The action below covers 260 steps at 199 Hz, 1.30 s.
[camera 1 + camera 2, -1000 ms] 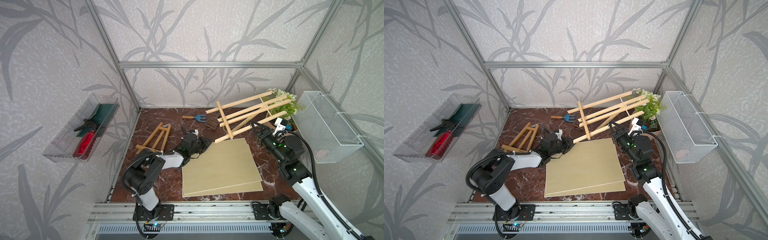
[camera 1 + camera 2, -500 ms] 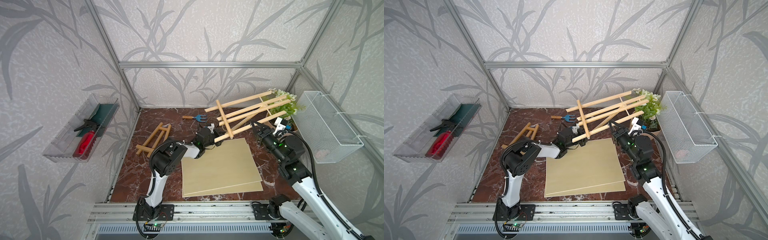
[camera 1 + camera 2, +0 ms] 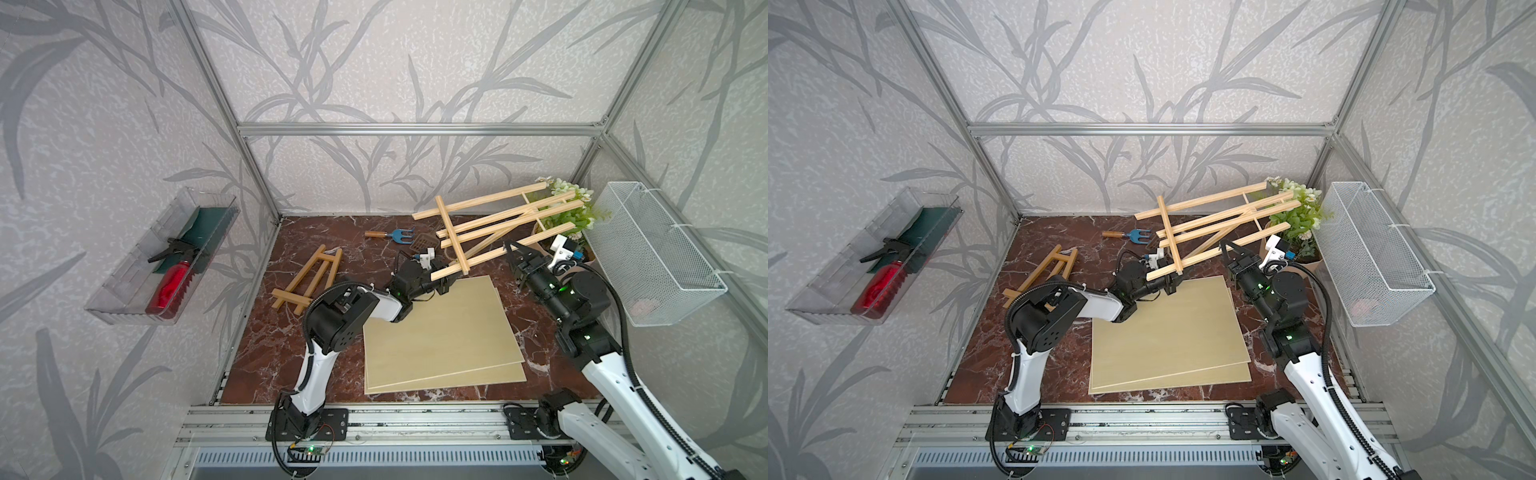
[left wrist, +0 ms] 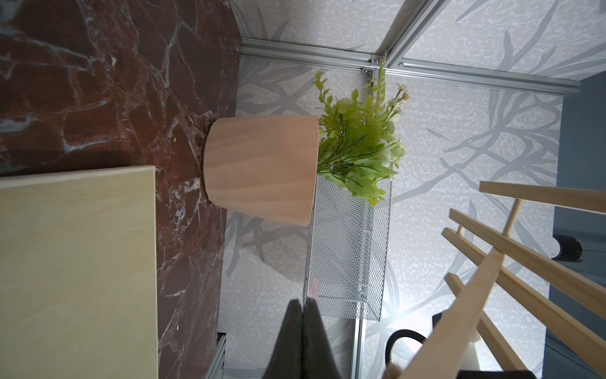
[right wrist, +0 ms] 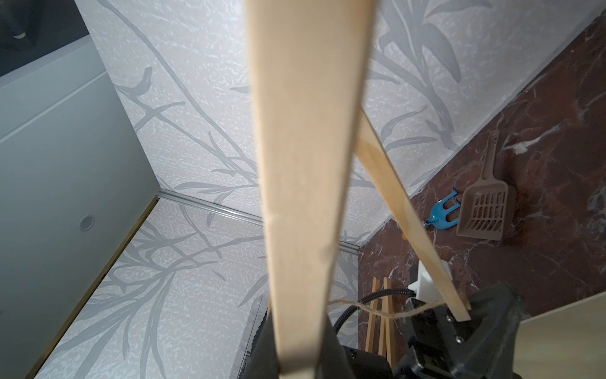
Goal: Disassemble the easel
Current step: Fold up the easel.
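Easel (image 3: 478, 202) clamped in right end effector (image 3: 515, 250); left end effector (image 4: 302, 302) closed.

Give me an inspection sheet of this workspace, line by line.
Surface: red marble tabletop, partly covered by two stacked pale boards.
Job's things: large easel held tilted, top end toward the potted plant; twine on one leg.
Clutter: small easel lying flat; blue hand fork; brown scoop.
Tools: right tool shut on an easel leg; left tool shut, empty, beside the easel's lower end.
Cables: black cable along the right arm, no snag seen.
Surroundings: clear wall bin holding a red bottle; white mesh basket.
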Motion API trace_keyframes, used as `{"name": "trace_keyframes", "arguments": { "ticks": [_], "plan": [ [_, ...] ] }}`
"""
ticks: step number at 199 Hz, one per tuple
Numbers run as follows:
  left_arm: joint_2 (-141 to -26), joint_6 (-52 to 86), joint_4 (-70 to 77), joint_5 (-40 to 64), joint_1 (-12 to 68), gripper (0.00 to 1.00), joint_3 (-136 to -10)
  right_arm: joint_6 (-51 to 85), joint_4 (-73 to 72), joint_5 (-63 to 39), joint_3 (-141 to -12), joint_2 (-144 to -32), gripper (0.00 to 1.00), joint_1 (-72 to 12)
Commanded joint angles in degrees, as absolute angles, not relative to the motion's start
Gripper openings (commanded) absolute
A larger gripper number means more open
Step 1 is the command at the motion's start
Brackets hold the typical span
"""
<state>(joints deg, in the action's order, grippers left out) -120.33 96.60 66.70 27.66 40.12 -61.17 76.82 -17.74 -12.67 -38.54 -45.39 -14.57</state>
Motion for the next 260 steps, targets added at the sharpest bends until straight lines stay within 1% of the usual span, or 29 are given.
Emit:
{"name": "trace_keyframes", "arguments": {
  "ticks": [1, 30, 75, 126, 159, 203, 223, 237, 260],
  "plan": [
    [-116.1, 98.2, 71.5, 29.5, 39.6, 0.00, -60.0, 77.9, -23.0, -14.1, -37.4, -44.1, 0.00, -13.2],
    [-112.2, 97.4, 72.2, 29.3, 38.2, 0.00, -57.3, 78.1, -21.2, -15.0, -35.9, -43.1, 0.00, -11.1],
    [-107.6, 97.2, 73.0, 29.6, 35.5, 0.00, -53.6, 73.9, -15.8, -14.6, -35.8, -43.5, 0.00, -9.6],
    [-102.1, 97.5, 75.9, 29.1, 32.0, 0.00, -48.3, 69.9, -13.5, -13.3, -35.8, -47.2, 0.00, -9.5],
    [-99.9, 97.6, 76.6, 28.7, 30.8, 0.00, -46.0, 69.7, -16.6, -13.0, -36.1, -52.0, 0.00, -9.5],
    [-100.6, 98.8, 79.6, 28.0, 29.6, 0.00, -41.8, 72.8, -23.7, -12.5, -37.9, -58.5, 0.00, -9.5],
    [-101.1, 99.4, 81.0, 28.0, 28.8, 0.06, -39.8, 72.8, -23.9, -12.5, -40.1, -61.4, 0.00, -9.6],
    [-101.2, 99.4, 81.2, 28.0, 28.1, 0.13, -38.4, 73.1, -25.4, -12.2, -41.0, -63.4, 0.00, -9.6],
    [-101.1, 99.3, 81.2, 28.5, 26.8, 0.17, -35.9, 73.1, -26.5, -12.2, -43.2, -67.2, 0.00, -9.6]
  ]
}}
